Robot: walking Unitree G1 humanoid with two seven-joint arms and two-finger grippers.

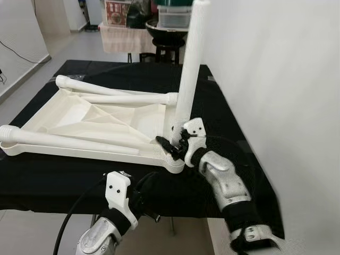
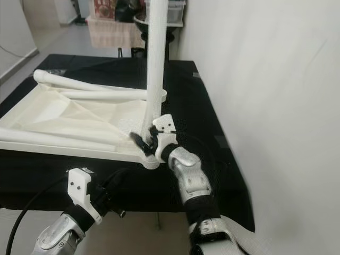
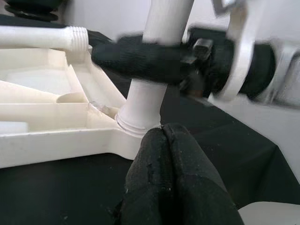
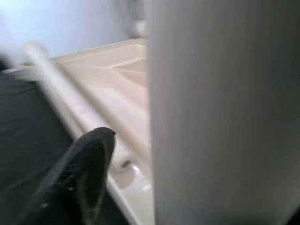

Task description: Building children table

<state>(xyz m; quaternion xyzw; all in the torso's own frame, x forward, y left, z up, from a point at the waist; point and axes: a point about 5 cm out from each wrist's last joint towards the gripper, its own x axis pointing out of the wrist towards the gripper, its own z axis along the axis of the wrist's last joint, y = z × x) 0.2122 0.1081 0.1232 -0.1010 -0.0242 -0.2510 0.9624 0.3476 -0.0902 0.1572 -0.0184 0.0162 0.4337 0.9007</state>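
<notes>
You have the white plastic tabletop [image 1: 95, 119] lying upside down on the black-covered table [image 1: 53, 180], ribbed underside up. One white leg [image 1: 190, 64] stands upright in the near right corner socket [image 1: 172, 159]. Three more legs lie across the underside: one [image 1: 64, 141] along the near edge with its threaded end to your left, and two [image 1: 119, 95] angled toward the far right corner.

Light: pretty even indoor daylight, brightest off the white wall [image 1: 287, 79].
Shadows: soft, barely any on the black cloth [image 1: 58, 180].
Glare: white table leg [image 1: 190, 64] was a bit washed out.
Blur: right wrist view was smeared; right gripper [image 3: 154, 63] looked soft in the left wrist view.
</notes>
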